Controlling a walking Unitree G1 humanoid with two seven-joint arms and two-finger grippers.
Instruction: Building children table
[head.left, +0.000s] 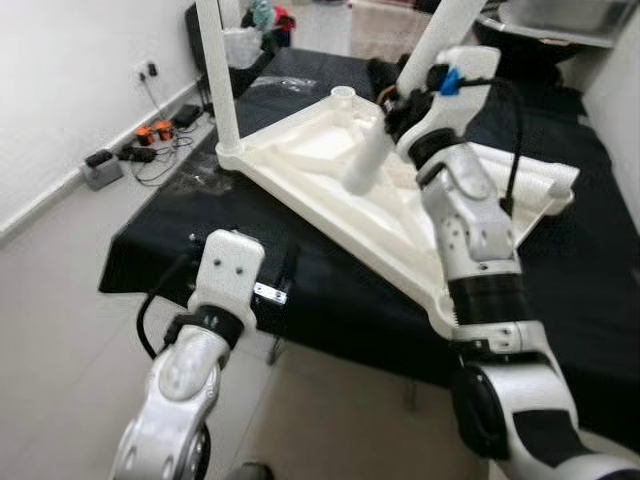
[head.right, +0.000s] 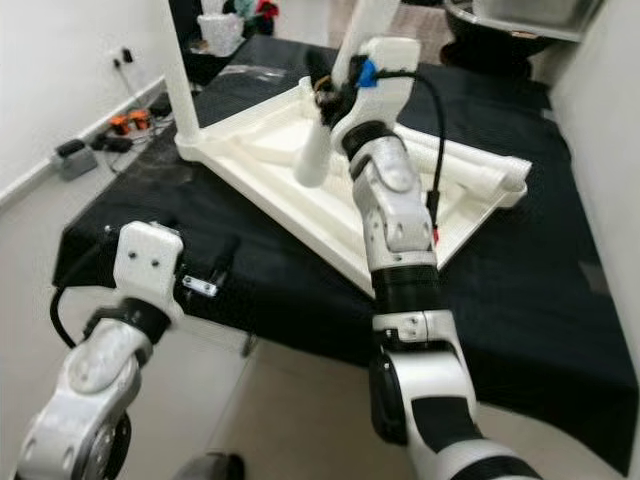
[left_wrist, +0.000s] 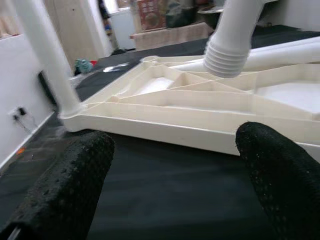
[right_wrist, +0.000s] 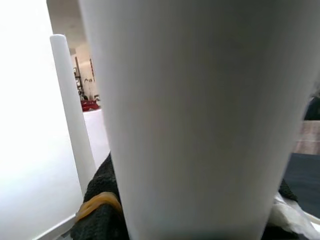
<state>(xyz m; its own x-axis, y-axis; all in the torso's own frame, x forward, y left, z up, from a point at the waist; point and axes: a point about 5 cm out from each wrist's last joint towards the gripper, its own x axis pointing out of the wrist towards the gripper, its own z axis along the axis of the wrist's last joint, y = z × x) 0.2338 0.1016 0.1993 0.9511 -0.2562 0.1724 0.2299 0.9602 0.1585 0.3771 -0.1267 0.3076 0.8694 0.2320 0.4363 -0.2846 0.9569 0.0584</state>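
Low at the left, the left gripper (left_wrist: 170, 185) hovers over the black cloth (head.left: 330, 290) at the near edge of the work surface, fingers (left_wrist: 65, 190) spread wide and holding nothing. Just beyond lies the upside-down white tabletop (head.left: 330, 190), with one leg (head.left: 217, 70) already standing upright at its left corner. Further right, the right gripper (head.left: 395, 105) grips a second leg (head.left: 400, 100), tilted, its threaded end hanging above the tabletop's ribbed underside.

I see the tabletop (head.left: 330, 190) upside down on the counter (head.left: 200, 240), one leg (head.left: 222, 80) upright at its left corner, cables (head.left: 150, 140) on the floor left.
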